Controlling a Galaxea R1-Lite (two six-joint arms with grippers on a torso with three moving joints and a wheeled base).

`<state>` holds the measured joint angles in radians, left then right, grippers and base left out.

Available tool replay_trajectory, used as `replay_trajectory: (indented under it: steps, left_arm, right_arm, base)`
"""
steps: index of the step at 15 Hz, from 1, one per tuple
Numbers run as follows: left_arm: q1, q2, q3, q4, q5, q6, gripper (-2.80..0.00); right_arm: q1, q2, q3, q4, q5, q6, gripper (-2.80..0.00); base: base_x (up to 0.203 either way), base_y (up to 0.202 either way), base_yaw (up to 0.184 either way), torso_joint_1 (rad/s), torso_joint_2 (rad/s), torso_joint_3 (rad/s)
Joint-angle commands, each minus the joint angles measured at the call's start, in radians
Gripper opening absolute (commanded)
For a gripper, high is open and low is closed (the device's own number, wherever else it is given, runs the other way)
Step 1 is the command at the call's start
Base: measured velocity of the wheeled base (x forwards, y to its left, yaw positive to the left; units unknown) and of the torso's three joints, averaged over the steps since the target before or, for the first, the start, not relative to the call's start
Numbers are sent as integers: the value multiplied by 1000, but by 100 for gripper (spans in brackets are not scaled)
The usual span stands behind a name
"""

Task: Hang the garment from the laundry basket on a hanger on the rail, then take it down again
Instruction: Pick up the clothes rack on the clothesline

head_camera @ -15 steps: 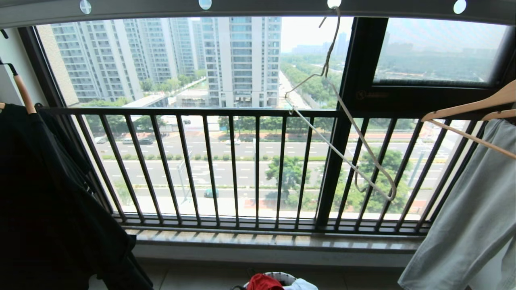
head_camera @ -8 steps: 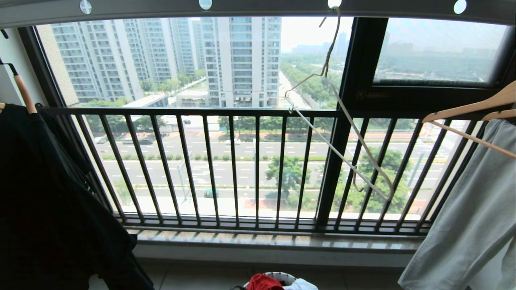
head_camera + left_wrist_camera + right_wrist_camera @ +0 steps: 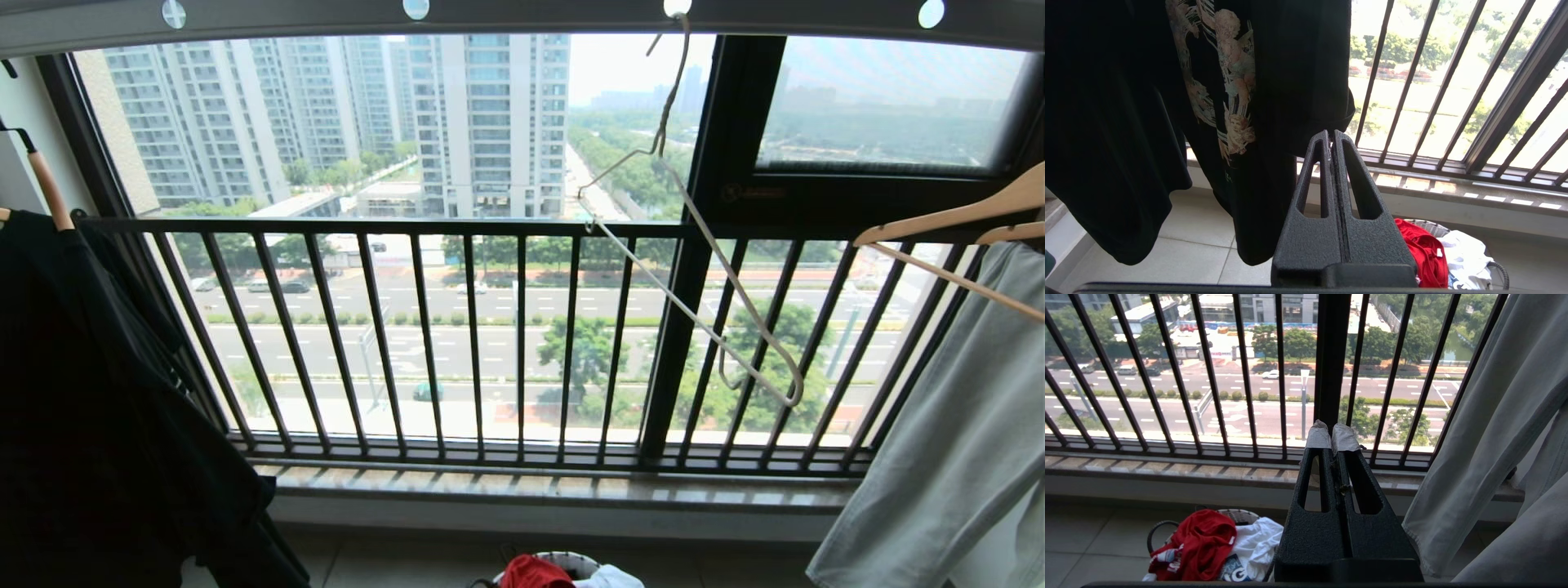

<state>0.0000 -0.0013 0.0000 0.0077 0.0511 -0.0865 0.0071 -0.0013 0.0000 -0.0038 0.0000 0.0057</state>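
Garment: red T-shirt [image 3: 1202,543], seen crumpled inside the laundry basket, beside a white T-shirt [image 3: 1255,543].
Laundry basket: white-rimmed basket [image 3: 571,559], placed on the floor under the balcony railing [image 3: 457,327].
Hanger: thin wire hanger [image 3: 694,245], hung bare and tilted from a hole of the rail [image 3: 531,12].
Left end effector: [image 3: 1331,136] closed, nothing gripped, held near a hanging black T-shirt [image 3: 1167,102].
Right end effector: [image 3: 1332,435] closed, nothing gripped, held above the floor, apart from the basket.

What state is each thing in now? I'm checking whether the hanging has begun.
garment: crumpled in the laundry basket
laundry basket: on the floor, holding clothes
hanger: bare, hooked on the rail, tilted
rail: overhead
left gripper: shut, empty
right gripper: shut, empty
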Motion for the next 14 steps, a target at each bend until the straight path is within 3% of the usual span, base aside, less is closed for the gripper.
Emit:
replay_trajectory:
  steps: [1, 9, 14]
  left_arm:
    - [0, 1, 0, 0, 1, -1, -280]
    - [0, 1, 0, 0, 0, -1, -280]
    - [0, 1, 0, 0, 0, -1, -280]
  right_arm:
    - [1, 1, 2, -1, 0, 0, -280]
    - [-1, 1, -16, 2, 19, -34, -280]
    - [0, 2, -179, 93, 38, -32, -280]
  base:
    - [0, 0, 0, 0, 0, 0]
    - [0, 0, 0, 0, 0, 0]
    - [0, 0, 0, 0, 0, 0]
